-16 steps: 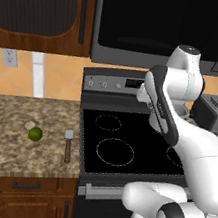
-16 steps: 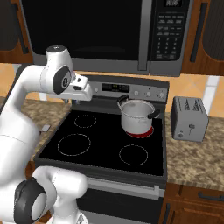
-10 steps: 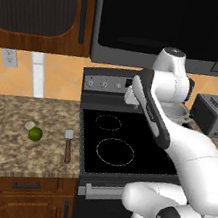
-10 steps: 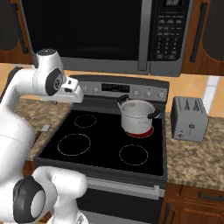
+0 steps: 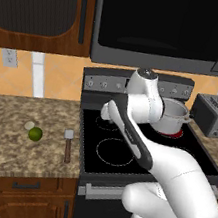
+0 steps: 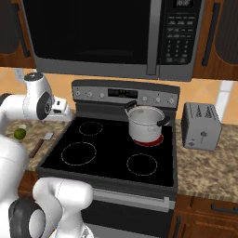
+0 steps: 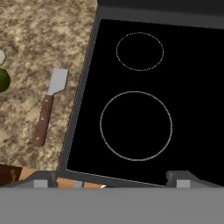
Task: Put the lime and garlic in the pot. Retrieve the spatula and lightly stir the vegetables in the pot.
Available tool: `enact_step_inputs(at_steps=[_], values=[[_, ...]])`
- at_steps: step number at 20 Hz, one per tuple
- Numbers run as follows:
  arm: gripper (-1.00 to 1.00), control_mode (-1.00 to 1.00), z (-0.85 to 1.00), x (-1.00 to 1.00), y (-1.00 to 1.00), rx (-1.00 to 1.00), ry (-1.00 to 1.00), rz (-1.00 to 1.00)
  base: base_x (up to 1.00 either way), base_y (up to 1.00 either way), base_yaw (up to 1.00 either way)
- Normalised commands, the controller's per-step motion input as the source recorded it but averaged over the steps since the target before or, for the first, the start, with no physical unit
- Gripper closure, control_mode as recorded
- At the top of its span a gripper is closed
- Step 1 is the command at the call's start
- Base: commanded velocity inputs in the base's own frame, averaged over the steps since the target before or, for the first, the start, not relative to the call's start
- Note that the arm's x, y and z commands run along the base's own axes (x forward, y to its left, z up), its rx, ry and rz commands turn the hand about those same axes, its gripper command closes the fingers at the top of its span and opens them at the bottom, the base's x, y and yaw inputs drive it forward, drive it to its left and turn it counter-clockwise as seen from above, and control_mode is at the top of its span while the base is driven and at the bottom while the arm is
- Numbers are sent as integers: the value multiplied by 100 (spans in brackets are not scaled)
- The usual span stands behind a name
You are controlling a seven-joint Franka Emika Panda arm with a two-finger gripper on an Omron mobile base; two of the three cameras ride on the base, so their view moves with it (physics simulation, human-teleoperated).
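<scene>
Your arm [image 5: 141, 137] was glossy white with rounded links, dark joint bands, and seemingly a grey hand.

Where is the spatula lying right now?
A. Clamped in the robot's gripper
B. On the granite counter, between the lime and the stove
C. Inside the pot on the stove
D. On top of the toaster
B: the spatula lies flat on the granite counter, with the lime to its left and the stove to its right, apart from both.

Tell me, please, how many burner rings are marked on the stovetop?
4: rear left, front left, front right, and a red one under the pot, mostly hidden.
</scene>
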Motion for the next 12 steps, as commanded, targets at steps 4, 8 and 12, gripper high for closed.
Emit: enact_step_inputs(at_steps=[4,8,12], values=[[-100,-100,-34,28,94,-1,13,0,0,0,0],[-100,-100,-29,20,100,0,0,0,0,0,0],[-100,-100,-31,52,100,0,8,7,0,0,0]])
